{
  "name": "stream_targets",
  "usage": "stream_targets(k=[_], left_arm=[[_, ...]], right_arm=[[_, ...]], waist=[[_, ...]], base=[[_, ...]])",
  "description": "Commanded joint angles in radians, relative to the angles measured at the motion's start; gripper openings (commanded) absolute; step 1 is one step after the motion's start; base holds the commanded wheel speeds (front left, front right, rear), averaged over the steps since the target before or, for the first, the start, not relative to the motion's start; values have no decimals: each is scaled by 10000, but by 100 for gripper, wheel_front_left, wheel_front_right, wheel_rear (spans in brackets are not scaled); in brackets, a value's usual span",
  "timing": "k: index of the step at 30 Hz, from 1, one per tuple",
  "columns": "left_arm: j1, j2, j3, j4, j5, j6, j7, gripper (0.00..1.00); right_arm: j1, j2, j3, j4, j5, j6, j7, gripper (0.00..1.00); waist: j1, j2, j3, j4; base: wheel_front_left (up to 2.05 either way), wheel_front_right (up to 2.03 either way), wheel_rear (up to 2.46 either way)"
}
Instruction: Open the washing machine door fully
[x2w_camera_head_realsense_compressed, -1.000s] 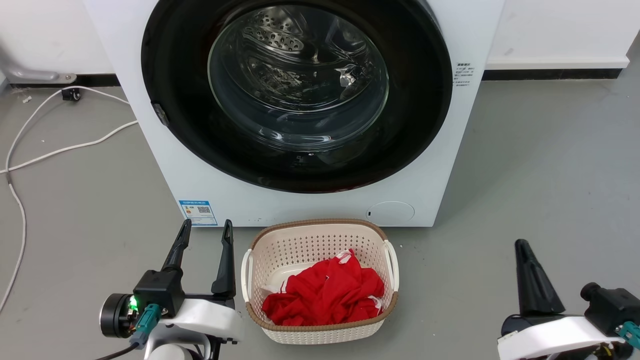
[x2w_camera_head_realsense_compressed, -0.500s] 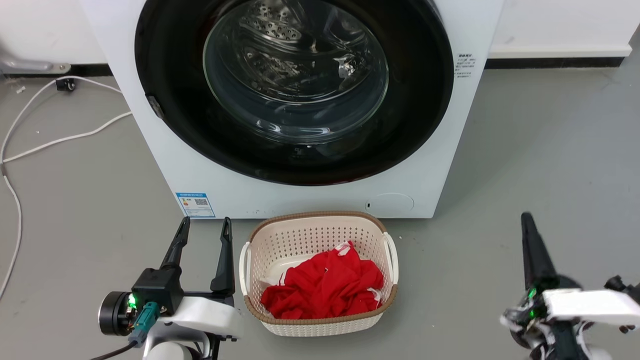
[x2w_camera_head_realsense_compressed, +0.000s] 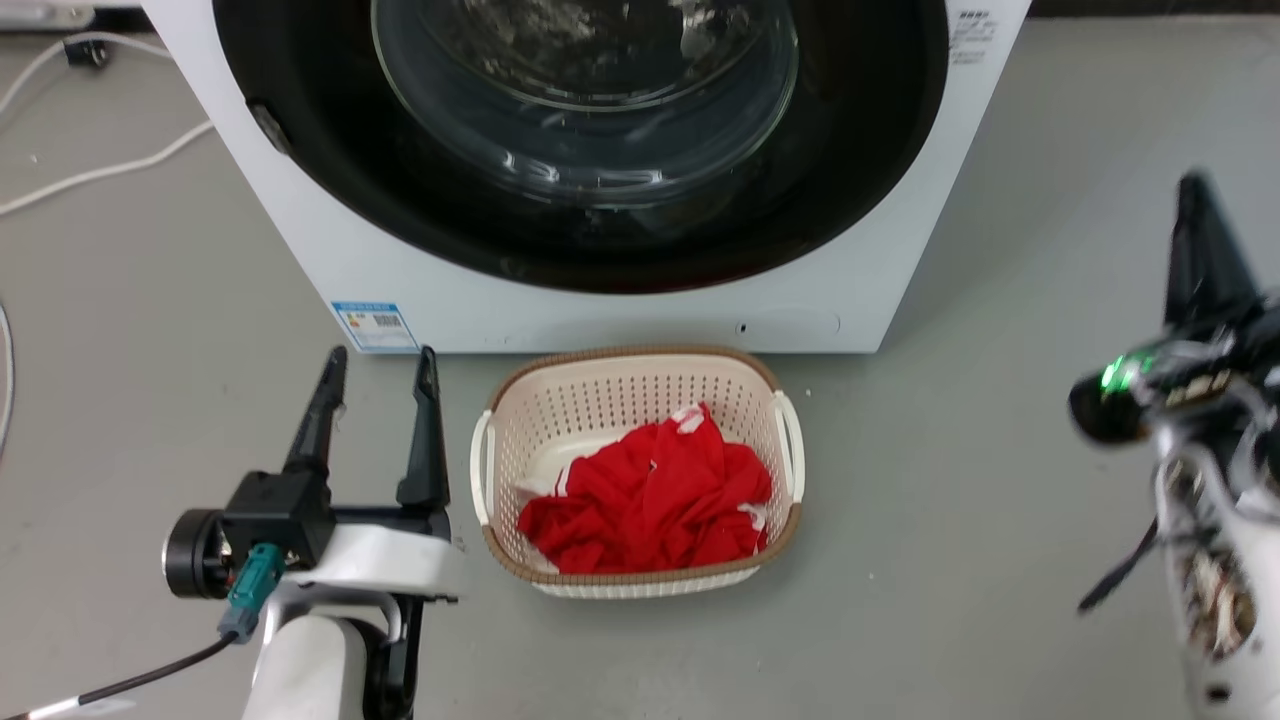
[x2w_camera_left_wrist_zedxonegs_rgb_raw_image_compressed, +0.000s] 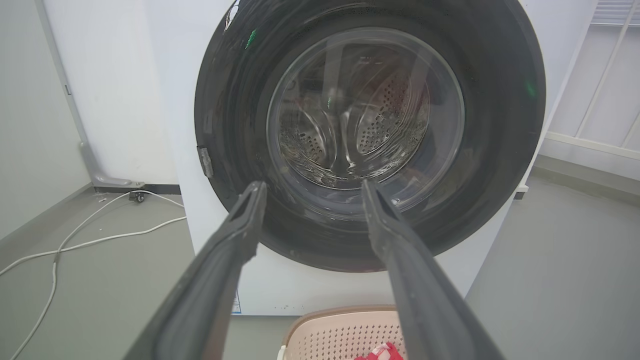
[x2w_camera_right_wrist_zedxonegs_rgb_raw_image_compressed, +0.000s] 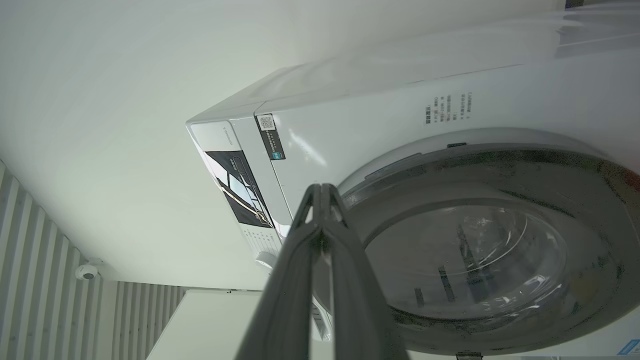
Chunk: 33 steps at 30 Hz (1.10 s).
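Facing outward, washing machine door (x2w_camera_head_realsense_compressed: 585, 130), closed flush

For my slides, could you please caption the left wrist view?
Open left gripper faces the shut washing machine door; basket below.

A laundry basket (x2w_camera_head_realsense_compressed: 620, 400) stood just before the washing machine (x2w_camera_head_realsense_compressed: 320, 230); left of the machine white cables (x2w_camera_head_realsense_compressed: 100, 172) trailed; right of it lay open floor (x2w_camera_head_realsense_compressed: 1000, 300).

Grey floor (x2w_camera_head_realsense_compressed: 1000, 300), white wall (x2w_camera_left_wrist_zedxonegs_rgb_raw_image_compressed: 115, 90), white cable (x2w_camera_left_wrist_zedxonegs_rgb_raw_image_compressed: 75, 240).
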Motion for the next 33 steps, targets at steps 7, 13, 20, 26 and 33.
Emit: stream_targets(k=[7, 13, 20, 26, 33], left_arm=[[-713, -4, 91, -284, 35, -130, -25, 100], [-1024, -4, 49, -377, 4, -159, -25, 100], [-1339, -6, -97, -434, -15, -184, -25, 100], [-1607, -3, -143, -520, -1, -225, -25, 100], [-1926, -6, -344, -705, 21, -249, -25, 100]], right_arm=[[-3663, -1651, 933, 2153, 364, -2, 111, 0], [-5719, -2532, 2164, 3537, 40, -3, 693, 0], [-8127, -3102, 4144, 5467, -645, -3, 2108, 0], [-9517, -2837, 5439, 6840, -1165, -3, 3138, 0], [-10514, -2357, 6189, 8120, -1630, -3, 3341, 0]], waist=[[-1, 0, 1247, 248], [-1, 0, 1726, 372], [-1, 0, 2282, 449], [-1, 0, 2700, 464], [-1, 0, 3162, 540]], base=[[0, 0, 0], [0, 0, 0], [0, 0, 0], [0, 0, 0], [0, 0, 0]])
